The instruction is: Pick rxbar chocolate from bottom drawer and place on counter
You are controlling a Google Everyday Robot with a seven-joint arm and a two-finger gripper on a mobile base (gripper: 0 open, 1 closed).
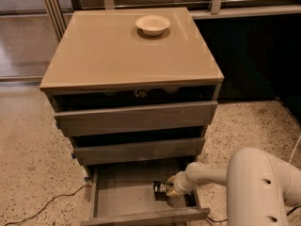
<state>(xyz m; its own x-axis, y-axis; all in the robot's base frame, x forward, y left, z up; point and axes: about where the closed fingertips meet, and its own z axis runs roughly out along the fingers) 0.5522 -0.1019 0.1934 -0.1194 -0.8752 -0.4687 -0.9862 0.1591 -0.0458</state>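
The bottom drawer (117, 197) is pulled open at the foot of the grey cabinet. The rxbar chocolate (161, 189), a small black wrapper with light lettering, is held in my gripper, lifted off the drawer's floor. My gripper (170, 190) reaches into the drawer from the right, its tip against the bar's right end. The white arm (244, 182) fills the lower right of the view. The counter (122, 51) is the tan glossy top above.
A white bowl (153, 24) stands near the back of the counter. Two more grey drawers (136, 117) sit partly open above the bottom one. A thin cable (47, 204) lies on the speckled floor at the left. A dark wall is at the right.
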